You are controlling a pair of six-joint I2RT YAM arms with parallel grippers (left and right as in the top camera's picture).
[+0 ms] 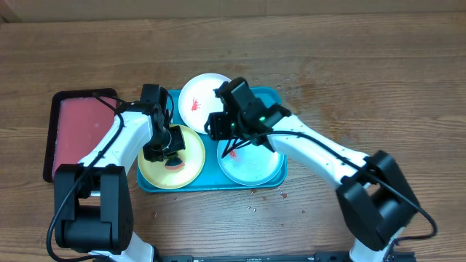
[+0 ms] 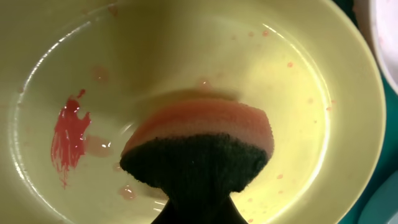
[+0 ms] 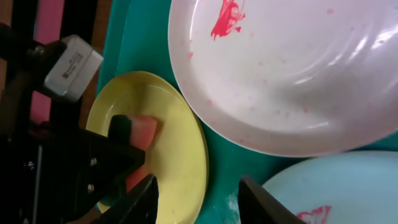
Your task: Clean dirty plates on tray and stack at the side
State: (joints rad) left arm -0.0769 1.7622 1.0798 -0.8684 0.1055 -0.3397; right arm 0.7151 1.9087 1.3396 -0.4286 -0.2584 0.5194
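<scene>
Here, the teal tray (image 1: pixel 211 183) sits on a brown wooden table (image 1: pixel 364 58).

A wooden table (image 1: pixel 364 58) is filling the overhead view, and a smaller dark-rimmed tray (image 1: pixel 69 124) with a pink-red inside is lying flat on it at the left side. A sponge (image 2: pixel 205 134), pink-orange foam on a dark green scouring layer, is showing close up in the left wrist view, its green layer nearest the camera. A few small pale crumbs (image 1: pixel 255 208) are lying scattered on the wood toward the near edge.
</scene>
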